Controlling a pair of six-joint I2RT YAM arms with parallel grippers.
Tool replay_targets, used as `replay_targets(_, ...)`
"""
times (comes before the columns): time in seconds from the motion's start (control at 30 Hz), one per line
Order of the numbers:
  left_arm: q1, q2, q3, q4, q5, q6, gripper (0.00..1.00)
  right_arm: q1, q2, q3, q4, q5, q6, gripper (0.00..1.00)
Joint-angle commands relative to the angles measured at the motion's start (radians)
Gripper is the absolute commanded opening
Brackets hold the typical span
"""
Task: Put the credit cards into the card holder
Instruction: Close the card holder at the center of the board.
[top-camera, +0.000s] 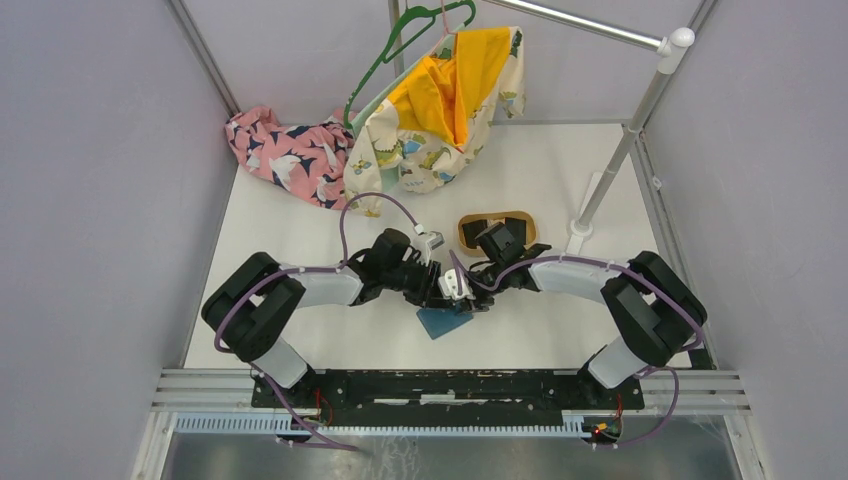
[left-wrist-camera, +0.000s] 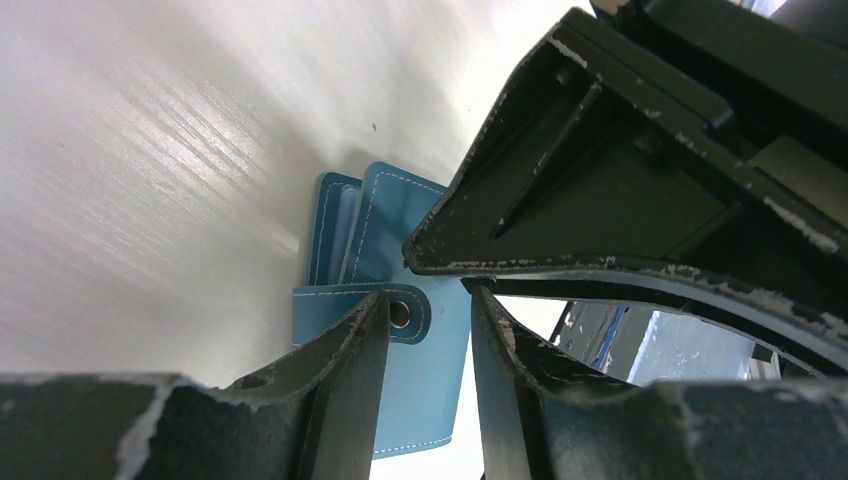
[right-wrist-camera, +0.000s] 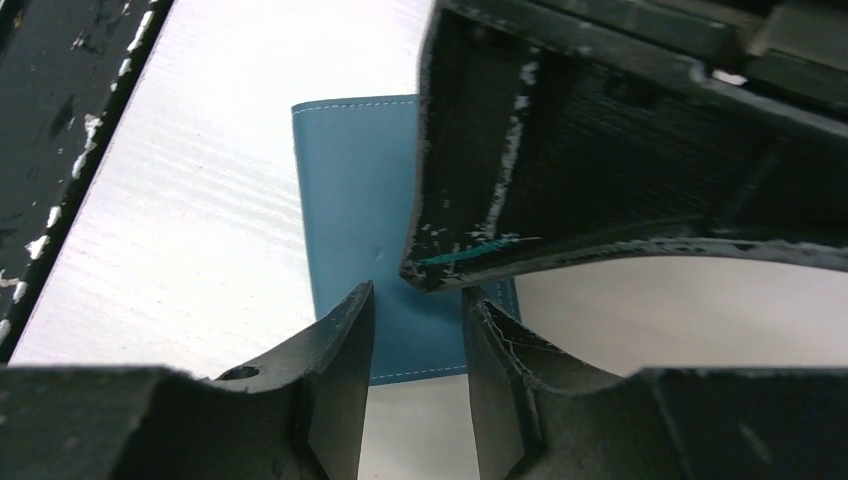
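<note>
The teal card holder (top-camera: 441, 321) lies flat on the white table between the two arms. In the left wrist view the card holder (left-wrist-camera: 440, 380) shows its snap tab (left-wrist-camera: 403, 313) and a pale card edge (left-wrist-camera: 346, 228) tucked between its flaps. My left gripper (left-wrist-camera: 430, 300) hovers just over it with its jaws a little apart and nothing between them. My right gripper (right-wrist-camera: 418, 295) is also slightly open and empty over the holder's plain side (right-wrist-camera: 355, 200). The two grippers (top-camera: 455, 288) nearly touch tip to tip. Loose dark cards show in the tan tray.
An oval tan wooden tray (top-camera: 466, 226) sits behind the grippers, partly covered by the right arm. Patterned clothes (top-camera: 290, 150) and a hanger with a yellow garment (top-camera: 440, 100) lie at the back. A white rack pole (top-camera: 610, 180) stands at the right.
</note>
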Motion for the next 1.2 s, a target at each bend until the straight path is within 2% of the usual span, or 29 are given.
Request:
replay_targets(0.0,-0.011,0.083,-0.056,-0.168,-0.071,0.008,0.45,-0.013,0.015,-0.009,0.094,-0.06,0.091,0.44)
replay_targets(0.17,-0.011,0.076,-0.059,-0.164,-0.069,0.007,0.44,-0.013,0.037,-0.01,0.13,-0.091,0.138,0.44)
replay_targets(0.33,-0.01,0.082,-0.058,-0.16,-0.067,0.007,0.44,-0.013,0.057,-0.002,0.099,-0.145,0.118,0.43)
replay_targets(0.53,-0.006,0.078,-0.059,-0.163,-0.068,0.007,0.44,-0.014,0.079,0.021,0.02,-0.184,0.055,0.32)
replay_targets(0.77,-0.004,0.067,-0.06,-0.153,-0.057,-0.001,0.46,-0.014,0.084,0.023,0.011,-0.188,0.046,0.28)
replay_targets(1.17,-0.003,0.045,-0.068,-0.109,-0.021,-0.034,0.48,-0.013,0.075,-0.01,0.121,-0.162,0.142,0.21)
